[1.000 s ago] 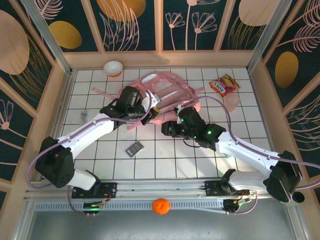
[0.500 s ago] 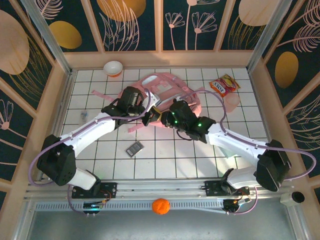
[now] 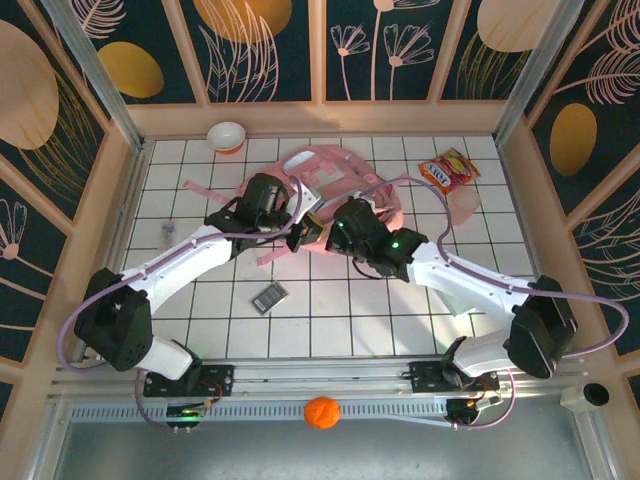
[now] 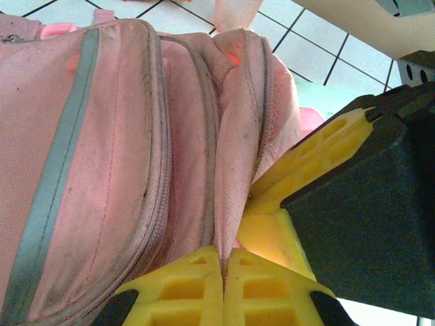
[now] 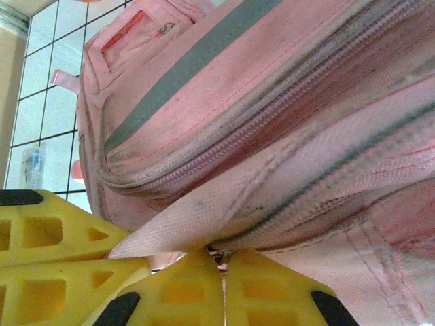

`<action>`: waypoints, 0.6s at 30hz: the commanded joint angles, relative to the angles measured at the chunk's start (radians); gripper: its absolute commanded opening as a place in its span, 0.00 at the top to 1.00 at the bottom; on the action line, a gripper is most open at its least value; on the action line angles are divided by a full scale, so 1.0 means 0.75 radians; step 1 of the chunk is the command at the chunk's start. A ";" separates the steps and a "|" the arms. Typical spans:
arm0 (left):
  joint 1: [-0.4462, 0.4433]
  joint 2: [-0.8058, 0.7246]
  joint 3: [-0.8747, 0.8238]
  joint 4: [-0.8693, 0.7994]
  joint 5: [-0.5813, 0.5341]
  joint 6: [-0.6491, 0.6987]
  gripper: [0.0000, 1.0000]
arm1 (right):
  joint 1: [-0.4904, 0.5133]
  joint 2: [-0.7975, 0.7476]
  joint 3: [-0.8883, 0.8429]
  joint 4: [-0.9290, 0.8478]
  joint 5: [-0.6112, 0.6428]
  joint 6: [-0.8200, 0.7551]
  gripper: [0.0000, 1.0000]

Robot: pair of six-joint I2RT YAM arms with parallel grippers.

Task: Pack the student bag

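White tiled table [image 3: 330,320], boxed in by dark floral panels. Student bag [image 3: 335,175] lies slumped at upper centre of the overhead frame, straps trailing left.

- Left gripper [image 4: 223,261]: yellow fingers pressed together at the bottom of its wrist view, with a thin fold of pink bag cloth pinched between them.
- Right gripper [image 5: 221,261]: fingers likewise closed tight on a flap of the same bag, just beside the left one. Both meet at the bag's near edge. A small metal bit sits at the pinch, possibly a zip pull; too small to be sure.
- Zip track [image 5: 272,132] runs across the panel above the right fingers. Cannot tell whether it is open.

Handling, as judged: soft, floppy cloth with no stiffness, which looks light and will sag and fold wherever it is not held. A single-layer pinch may slip or drag the whole bag. Better holds are seams, zip edges or straps, one gripper on each side of the opening to spread it.

Elsewhere: bowl [image 3: 227,135] upper left, snack packet [image 3: 448,170] upper right.
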 commanded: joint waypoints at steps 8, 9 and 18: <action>0.003 -0.045 0.096 0.116 0.042 -0.025 1.00 | -0.059 -0.010 -0.030 -0.124 0.053 -0.037 0.76; 0.003 -0.044 0.099 0.118 0.034 -0.028 1.00 | -0.046 -0.014 -0.030 -0.123 0.052 -0.041 0.74; 0.003 -0.029 0.126 0.156 0.037 -0.082 1.00 | -0.006 -0.063 -0.057 -0.186 0.114 -0.056 0.66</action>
